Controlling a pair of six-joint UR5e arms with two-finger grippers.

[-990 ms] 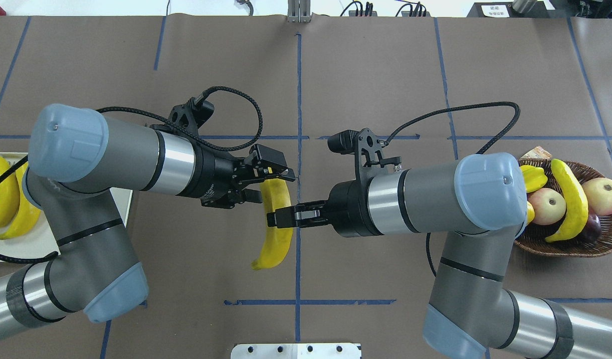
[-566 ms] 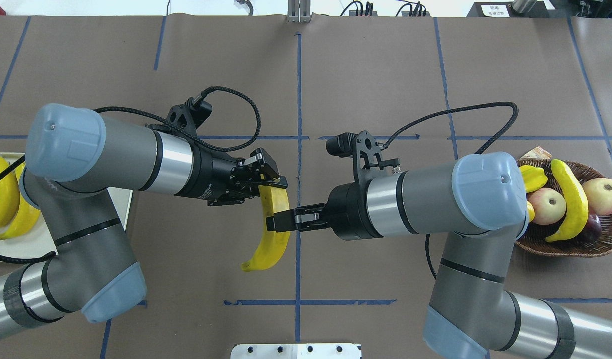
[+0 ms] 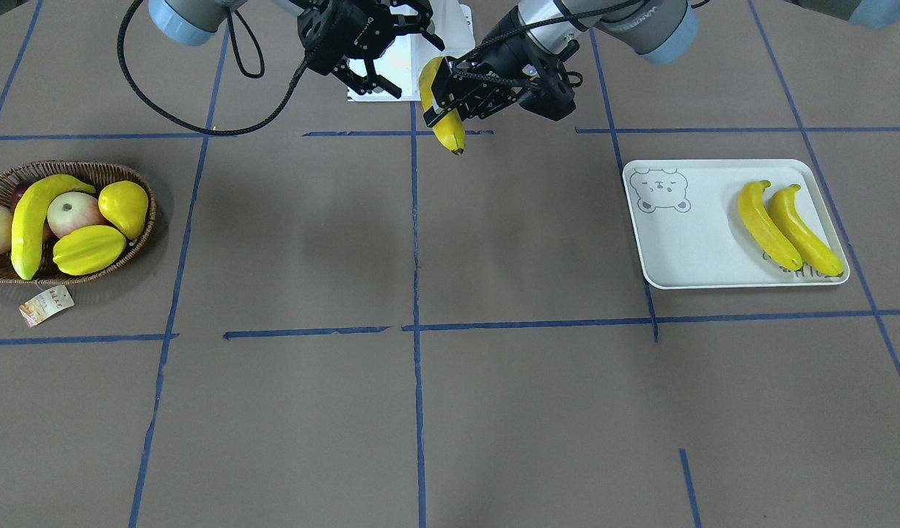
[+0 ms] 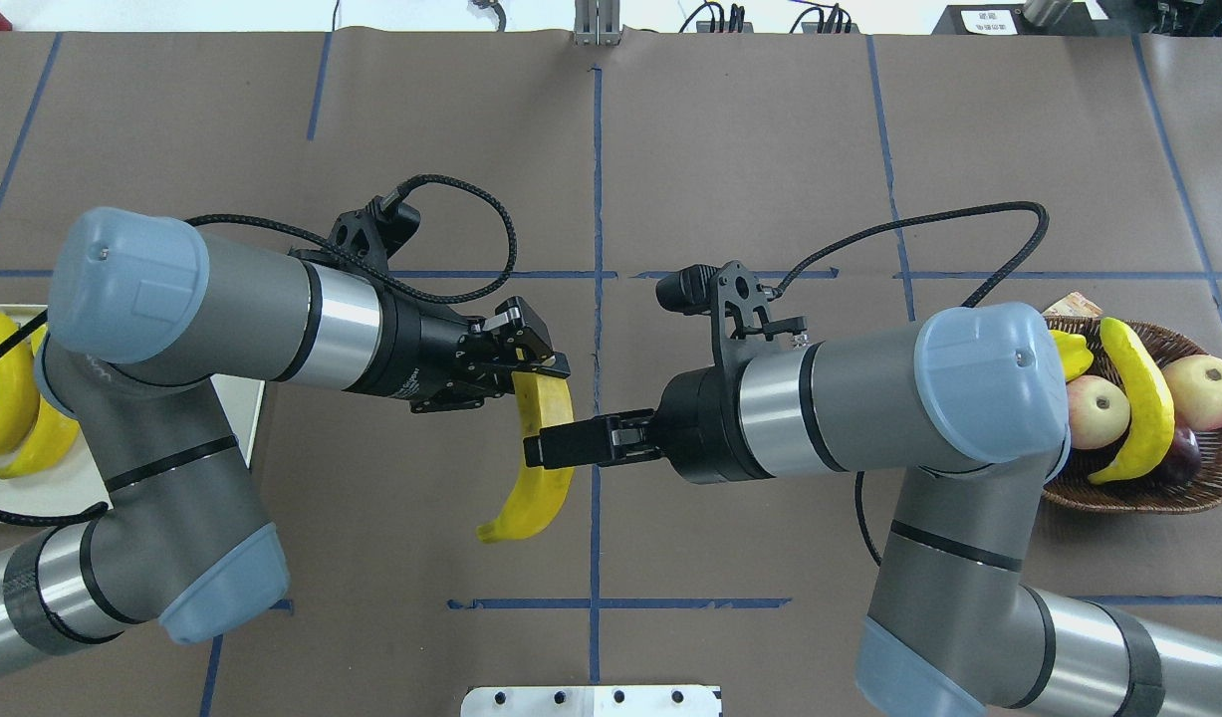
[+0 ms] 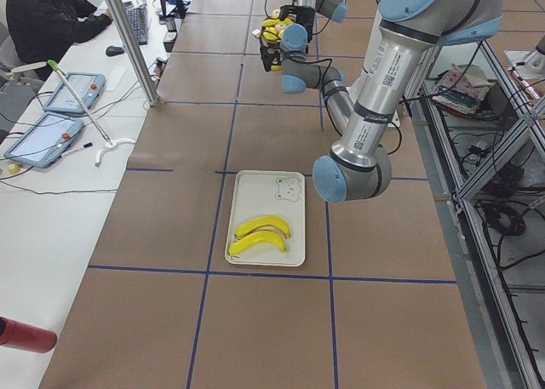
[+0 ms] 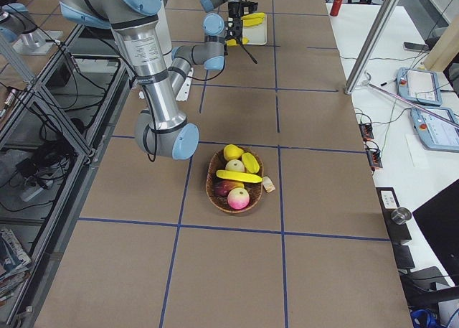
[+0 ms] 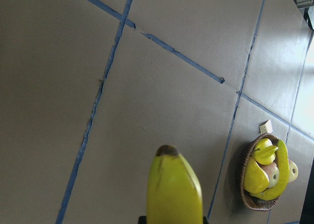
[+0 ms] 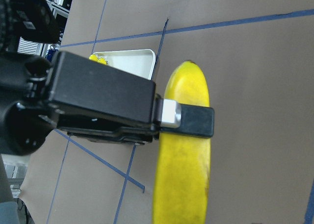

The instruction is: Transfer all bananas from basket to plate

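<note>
The two arms meet over the middle of the brown-paper bench (image 3: 450, 411). Between them is the held banana (image 4: 543, 490), up in the air and well apart from both the basket (image 4: 1128, 501) and the plate (image 3: 703, 249). The left claw (image 4: 541, 364) is closed narrow on the end that sits uppermost in the overhead view. In the left wrist view, the dark tip pokes out just past that grip, with the bench far beneath. The right claw (image 4: 534, 450) comes in from the opposite side at the banana's middle. Its fingers are spread open, clear of the yellow skin. This claw is slack, not clamping.

On the white plate, the plated bananas (image 3: 766, 226) are a pair lying side by side at the end away from the bear-face drawing (image 3: 661, 192).

In the wicker basket, the basket banana (image 3: 24, 220) lies on top of the other fruit. That fruit is a pear (image 3: 125, 207), a starfruit (image 3: 89, 249), two apples (image 3: 72, 213) and a dark purple fruit (image 4: 1183, 453). The paper tag (image 3: 46, 304) rests on the bench just beside the basket.
</note>
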